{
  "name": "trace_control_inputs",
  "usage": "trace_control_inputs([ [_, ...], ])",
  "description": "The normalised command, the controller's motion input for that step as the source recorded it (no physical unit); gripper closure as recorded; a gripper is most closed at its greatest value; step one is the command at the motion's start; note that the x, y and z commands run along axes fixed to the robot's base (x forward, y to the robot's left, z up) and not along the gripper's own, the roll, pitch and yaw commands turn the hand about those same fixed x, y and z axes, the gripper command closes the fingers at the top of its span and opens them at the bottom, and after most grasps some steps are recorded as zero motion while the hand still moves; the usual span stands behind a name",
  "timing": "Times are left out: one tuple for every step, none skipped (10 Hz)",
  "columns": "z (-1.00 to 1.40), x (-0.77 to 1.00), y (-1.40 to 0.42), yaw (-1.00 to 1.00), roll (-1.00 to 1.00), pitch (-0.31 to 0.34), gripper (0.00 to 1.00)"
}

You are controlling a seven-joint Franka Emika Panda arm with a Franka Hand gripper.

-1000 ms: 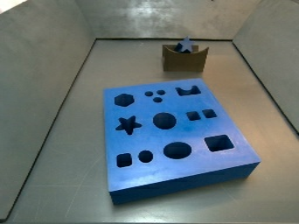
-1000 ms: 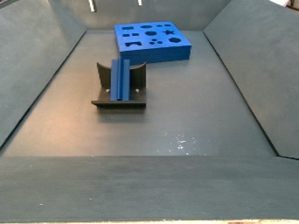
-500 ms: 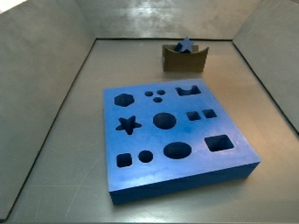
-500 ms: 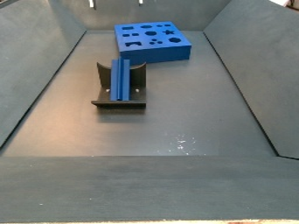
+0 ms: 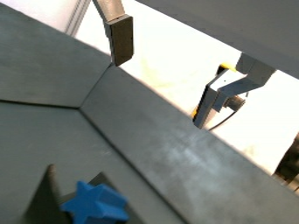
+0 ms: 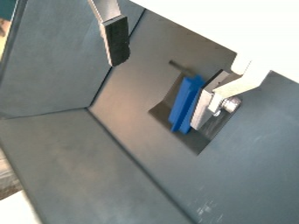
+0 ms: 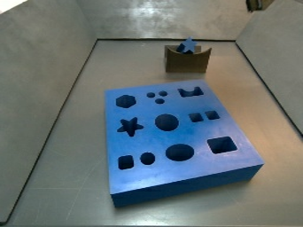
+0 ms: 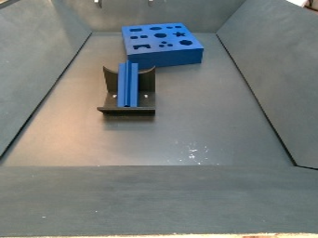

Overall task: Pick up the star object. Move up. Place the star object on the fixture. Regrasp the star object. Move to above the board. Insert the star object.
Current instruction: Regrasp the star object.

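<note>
I see the gripper (image 6: pixel 163 74) high over the bin, fingers (image 6: pixel 114 39) of flat brushed silver metal with matt dark pads, nothing between them. Star object (image 8: pixel 130 85): smooth bright-blue plastic, slight sheen. Fixture (image 8: pixel 110 90): dull dark metal. Board (image 7: pixel 175 142), 6 o'clock of it: matt blue. Floor (image 8: pixel 187 149): grey, faintly glossy.

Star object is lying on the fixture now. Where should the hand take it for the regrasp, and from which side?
Grip the star object across its long ridged flanks, near the middle, probably coming straight down from above. It lies lengthwise in the fixture, whose upright plate seems to block one end, leaving the top exposed. The hand is open, high and clear of it.
</note>
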Motion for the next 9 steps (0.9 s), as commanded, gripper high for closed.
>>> trace_control_inputs([
  [-0.03, 0.1, -0.05, 0.09, 0.48, 0.134, 0.0],
  [-0.02, 0.1, -0.04, 0.14, 0.25, 0.121, 0.0],
  [-1.0, 0.04, 0.07, 0.19, 0.19, 0.154, 0.0],
  [-1.0, 0.04, 0.07, 0.21, 0.15, 0.112, 0.0],
  [-1.0, 0.05, 0.06, 0.22, 0.14, 0.072, 0.0],
  [-1.0, 0.06, 0.06, 0.22, 0.13, 0.032, 0.0],
  [-1.0, 0.07, 0.05, 0.21, 0.13, -0.003, 0.0],
  [-1.0, 0.09, 0.04, 0.18, 0.12, -0.046, 0.0],
  [-1.0, 0.1, 0.04, 0.15, 0.11, -0.074, 0.0],
])
